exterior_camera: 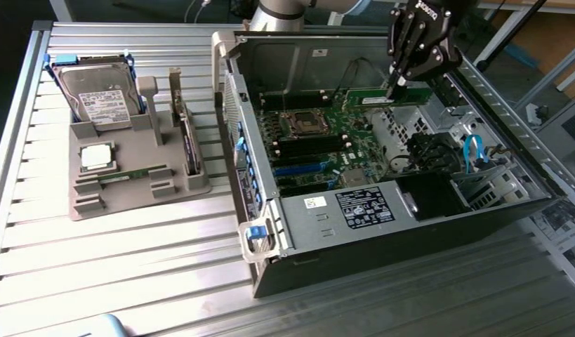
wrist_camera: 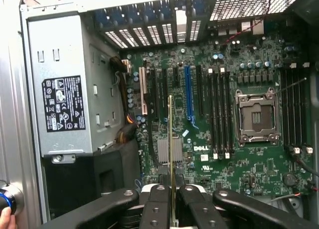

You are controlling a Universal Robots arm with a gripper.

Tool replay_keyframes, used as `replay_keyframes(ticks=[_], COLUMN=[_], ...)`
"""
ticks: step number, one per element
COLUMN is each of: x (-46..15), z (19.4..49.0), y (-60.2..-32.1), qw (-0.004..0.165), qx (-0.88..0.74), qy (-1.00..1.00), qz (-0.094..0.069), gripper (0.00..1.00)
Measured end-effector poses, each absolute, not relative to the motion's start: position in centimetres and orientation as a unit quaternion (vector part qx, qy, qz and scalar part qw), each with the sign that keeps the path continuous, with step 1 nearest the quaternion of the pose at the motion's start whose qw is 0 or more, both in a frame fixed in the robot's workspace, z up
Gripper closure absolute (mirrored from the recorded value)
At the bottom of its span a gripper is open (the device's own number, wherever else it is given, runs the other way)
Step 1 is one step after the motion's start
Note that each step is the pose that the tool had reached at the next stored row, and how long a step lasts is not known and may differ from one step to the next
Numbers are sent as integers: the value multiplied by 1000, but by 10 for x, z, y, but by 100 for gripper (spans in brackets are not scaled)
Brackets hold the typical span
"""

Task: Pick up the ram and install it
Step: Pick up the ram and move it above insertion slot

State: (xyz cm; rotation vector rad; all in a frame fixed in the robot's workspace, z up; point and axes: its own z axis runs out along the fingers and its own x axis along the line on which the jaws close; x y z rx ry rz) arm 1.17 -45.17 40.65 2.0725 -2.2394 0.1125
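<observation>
Steel tower case (exterior_camera: 390, 249) lies open on the ribbed aluminium table (exterior_camera: 128, 246), with its flat green motherboard (exterior_camera: 357, 137) facing up. Beside it, a grey moulded holder (exterior_camera: 90, 196) carries a boxy silver hard drive (exterior_camera: 100, 98) and a square processor (exterior_camera: 97, 156). My pincer (exterior_camera: 397, 86) hangs above the board, black fingers pinching the ram (exterior_camera: 388, 98), a thin green stick held on edge.
</observation>
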Motion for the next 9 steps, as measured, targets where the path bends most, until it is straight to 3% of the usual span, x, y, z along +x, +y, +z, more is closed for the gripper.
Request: replay_keyframes(ticks=[9], x=[19], z=[404], y=[-431], qw=[46], qx=[678], qy=[-733], qz=[38], gripper=[86])
